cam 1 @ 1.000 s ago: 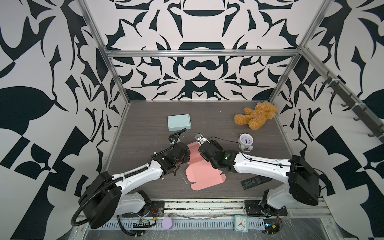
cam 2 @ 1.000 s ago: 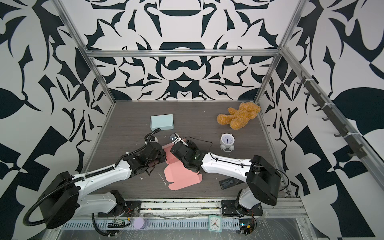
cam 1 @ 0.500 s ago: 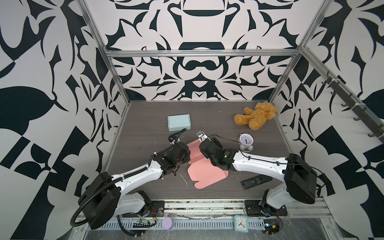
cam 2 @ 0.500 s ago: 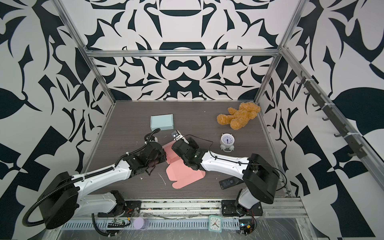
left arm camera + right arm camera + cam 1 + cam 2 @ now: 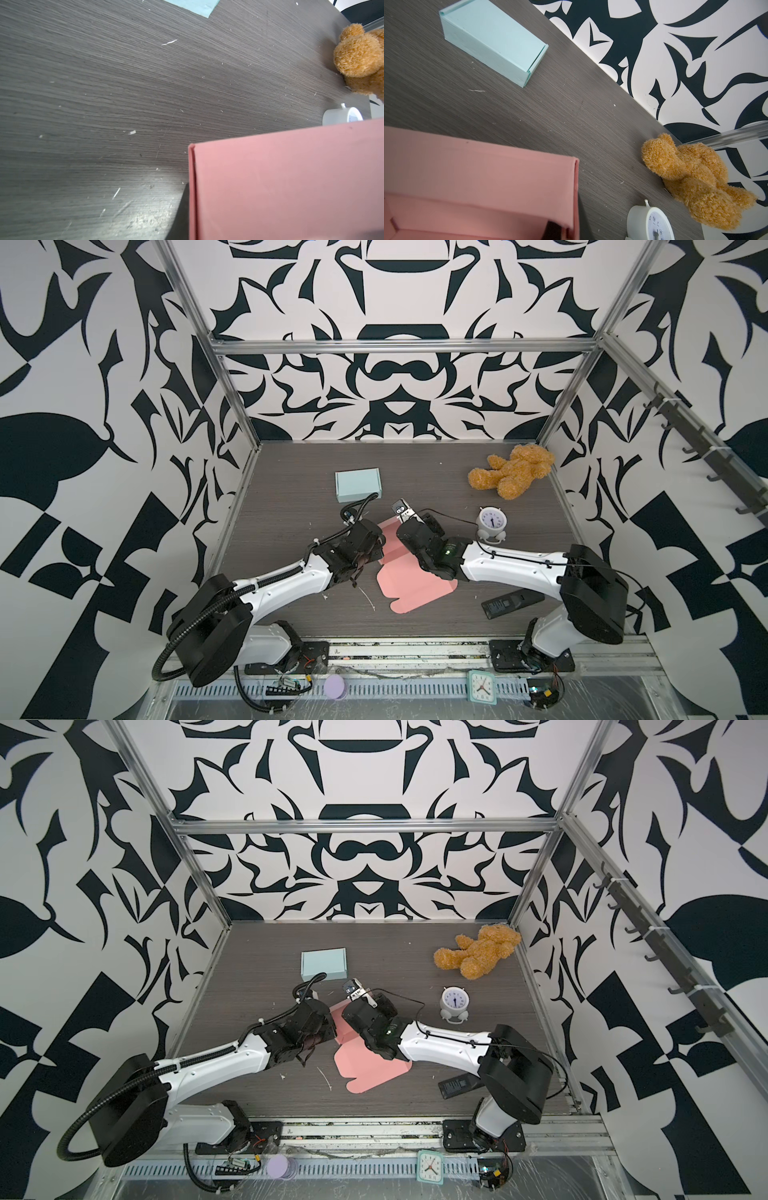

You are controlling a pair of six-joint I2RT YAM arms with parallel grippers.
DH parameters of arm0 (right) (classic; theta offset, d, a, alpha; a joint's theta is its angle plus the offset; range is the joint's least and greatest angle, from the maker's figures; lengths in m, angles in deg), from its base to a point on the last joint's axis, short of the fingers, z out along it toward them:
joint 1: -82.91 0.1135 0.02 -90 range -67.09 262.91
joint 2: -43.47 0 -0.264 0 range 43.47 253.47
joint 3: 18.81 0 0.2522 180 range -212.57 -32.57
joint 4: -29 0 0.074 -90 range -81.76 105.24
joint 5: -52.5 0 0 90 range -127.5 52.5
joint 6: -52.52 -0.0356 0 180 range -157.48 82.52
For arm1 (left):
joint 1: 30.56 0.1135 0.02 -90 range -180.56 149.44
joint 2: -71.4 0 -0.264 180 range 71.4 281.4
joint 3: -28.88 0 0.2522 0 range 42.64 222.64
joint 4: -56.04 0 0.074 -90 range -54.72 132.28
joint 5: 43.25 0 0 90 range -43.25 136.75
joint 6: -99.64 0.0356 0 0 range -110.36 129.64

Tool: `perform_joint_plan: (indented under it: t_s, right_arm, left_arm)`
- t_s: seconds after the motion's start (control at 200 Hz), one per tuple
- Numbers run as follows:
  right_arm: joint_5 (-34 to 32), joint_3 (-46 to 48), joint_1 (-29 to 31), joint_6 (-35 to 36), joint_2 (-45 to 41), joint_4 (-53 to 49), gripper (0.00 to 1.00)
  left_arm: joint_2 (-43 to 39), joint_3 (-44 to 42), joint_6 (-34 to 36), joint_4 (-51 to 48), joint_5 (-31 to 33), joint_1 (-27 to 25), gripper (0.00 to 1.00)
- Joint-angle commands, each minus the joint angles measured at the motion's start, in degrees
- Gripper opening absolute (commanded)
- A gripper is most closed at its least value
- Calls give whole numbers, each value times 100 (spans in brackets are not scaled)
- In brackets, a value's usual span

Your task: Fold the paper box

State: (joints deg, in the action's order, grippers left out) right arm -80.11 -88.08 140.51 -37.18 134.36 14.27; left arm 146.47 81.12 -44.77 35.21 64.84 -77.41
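1. Between the two grippers, in both top views, sits the pink paper box, half formed on the dark table; its raised walls lie under the gripper heads, and its flat lid flap spreads back past both wrists toward the near edge
2. Same views: the left gripper meets the box's left wall and the right gripper comes down on the box's far right part; both are closed, with their fingertips hidden beneath their own bodies
3. Just beyond the left gripper lies a closed light blue box; outward of the right gripper stands a white alarm clock, with a teddy bear farther off by the back corner, and a black remote lies beside the right forearm
4. Left wrist view: a pink wall of the paper box rises directly ahead of the gripper, doubled over at its corner edge; one dark finger shows at the bottom, against the left of that edge, and the jaws are clamped on this wall; the clock shows over the wall's top edge
5. Right wrist view: the box's hollow inside opens just ahead of the gripper; one dark finger lies against the inner face of the doubled side wall, and the jaws are pinched on that wall; the blue box lies farther ahead
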Motion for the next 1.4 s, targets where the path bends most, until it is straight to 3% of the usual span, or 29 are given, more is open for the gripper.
perform_joint_plan:
  t_s: [0.0,0.16,0.255,0.32,0.57,0.935,1.16,1.395]
  right_arm:
    - [-94,-50,32,274,77,17,0]
    - [-167,-23,40,313,57,81,0]
    - [-171,13,58,266,-48,97,14]
    - [-113,87,66,198,-185,148,16]
    - [-233,84,76,313,-76,218,0]
    - [-1015,-47,372,915,398,413,0]
    - [-870,-18,383,707,299,431,0]
    - [-387,90,383,251,-349,361,21]
  left_arm:
    - [-9,188,-12,241,27,-17,0]
    - [14,161,-56,292,6,-17,0]
    - [44,161,-64,327,19,-17,0]
    - [61,165,-68,336,28,-17,0]
    - [70,154,-90,351,3,-23,0]
    - [148,170,-149,381,36,-26,0]
    - [166,182,-166,399,37,-26,0]
    - [149,125,-167,391,63,-26,0]
